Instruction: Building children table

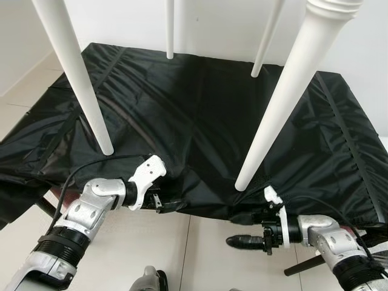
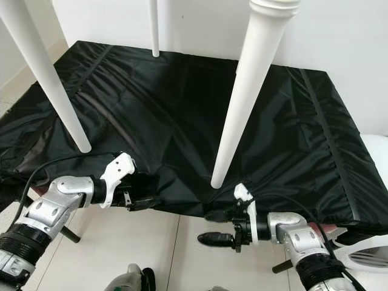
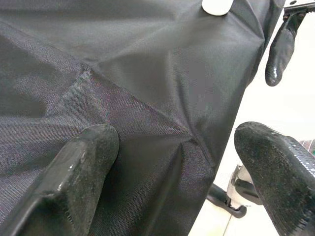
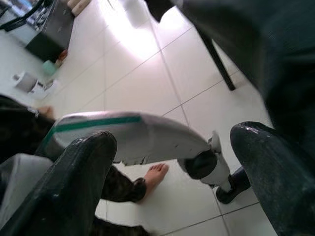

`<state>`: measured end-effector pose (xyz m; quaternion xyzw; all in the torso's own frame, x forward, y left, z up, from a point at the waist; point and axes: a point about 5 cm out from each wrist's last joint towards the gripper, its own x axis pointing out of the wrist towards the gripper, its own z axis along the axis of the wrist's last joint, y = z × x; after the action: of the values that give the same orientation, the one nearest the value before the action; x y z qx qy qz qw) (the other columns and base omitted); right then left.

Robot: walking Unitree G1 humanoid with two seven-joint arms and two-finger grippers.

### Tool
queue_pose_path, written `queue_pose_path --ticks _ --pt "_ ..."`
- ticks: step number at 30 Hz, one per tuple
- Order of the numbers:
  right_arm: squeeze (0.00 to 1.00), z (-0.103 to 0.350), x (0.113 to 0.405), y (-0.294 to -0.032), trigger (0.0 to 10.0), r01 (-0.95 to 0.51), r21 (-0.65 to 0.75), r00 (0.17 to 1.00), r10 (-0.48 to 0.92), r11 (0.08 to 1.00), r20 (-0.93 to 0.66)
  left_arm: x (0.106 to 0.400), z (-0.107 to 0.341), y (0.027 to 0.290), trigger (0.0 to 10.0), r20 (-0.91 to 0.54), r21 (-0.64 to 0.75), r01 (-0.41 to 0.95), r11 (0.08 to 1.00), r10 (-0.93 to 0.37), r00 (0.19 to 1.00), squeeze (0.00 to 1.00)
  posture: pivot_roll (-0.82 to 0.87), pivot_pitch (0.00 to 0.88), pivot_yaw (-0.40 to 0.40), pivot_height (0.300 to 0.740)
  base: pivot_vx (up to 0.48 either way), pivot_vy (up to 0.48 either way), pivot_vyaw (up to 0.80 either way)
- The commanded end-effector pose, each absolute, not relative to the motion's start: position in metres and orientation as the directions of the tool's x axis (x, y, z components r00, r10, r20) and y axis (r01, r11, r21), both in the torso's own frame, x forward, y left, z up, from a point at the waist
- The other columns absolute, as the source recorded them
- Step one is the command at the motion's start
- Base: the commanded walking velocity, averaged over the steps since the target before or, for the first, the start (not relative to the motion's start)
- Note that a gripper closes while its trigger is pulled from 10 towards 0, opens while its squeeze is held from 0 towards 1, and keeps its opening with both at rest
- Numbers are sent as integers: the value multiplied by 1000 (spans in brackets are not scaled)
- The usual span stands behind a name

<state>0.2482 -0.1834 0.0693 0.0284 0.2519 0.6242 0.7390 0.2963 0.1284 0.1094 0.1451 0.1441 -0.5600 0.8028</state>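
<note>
Four white table legs point down onto a table covered in black cloth [image 1: 200, 115]. The nearest leg [image 1: 285, 91] has its tip on the cloth near the front edge; another leg [image 1: 79, 79] stands at the left, and two thin ones [image 1: 170, 30] stand at the back. My left gripper [image 1: 162, 205] is at the cloth's front edge, open, with a fold of black cloth [image 3: 162, 128] between its fingers [image 3: 83, 172]. My right gripper [image 1: 248, 229] hangs just below the front edge under the nearest leg, open and holding nothing, its fingers [image 4: 74, 182] pointing left.
Pale floor tiles [image 1: 206, 254] lie below the front edge. A dark frame leg [image 4: 216, 59] stands under the cloth. A person's bare foot [image 4: 156, 174] rests on the floor beside a white part with a green stripe [image 4: 128, 135]. A white wall [image 1: 224, 24] backs the table.
</note>
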Motion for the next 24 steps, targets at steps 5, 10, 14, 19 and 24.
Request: queue_pose_path --ticks 5,10,14,19,24 --pt "0 59 237 -188 10000 -916 355 42 925 187 -378 274 88 129 10000 -436 -26 969 246 -875 211 0 -32 83 15 740 0 0 0" --pt "0 51 227 -192 10000 -909 380 12 920 173 -391 257 85 136 10000 -415 -40 980 195 -895 161 0 -35 90 27 740 0 0 0" --pt "0 43 218 -197 10000 -901 401 -20 908 165 -418 243 84 142 10000 -376 -70 982 174 -917 136 0 -34 98 29 740 0 0 0" --pt "0 34 211 -207 10000 -894 421 -71 879 154 -472 229 78 148 10000 -347 -111 983 145 -933 98 0 -26 104 14 740 0 0 0" --pt "0 29 212 -211 10000 -892 423 -88 856 160 -510 218 75 149 10000 -346 -163 981 107 -937 45 0 -18 99 -7 740 0 0 0"
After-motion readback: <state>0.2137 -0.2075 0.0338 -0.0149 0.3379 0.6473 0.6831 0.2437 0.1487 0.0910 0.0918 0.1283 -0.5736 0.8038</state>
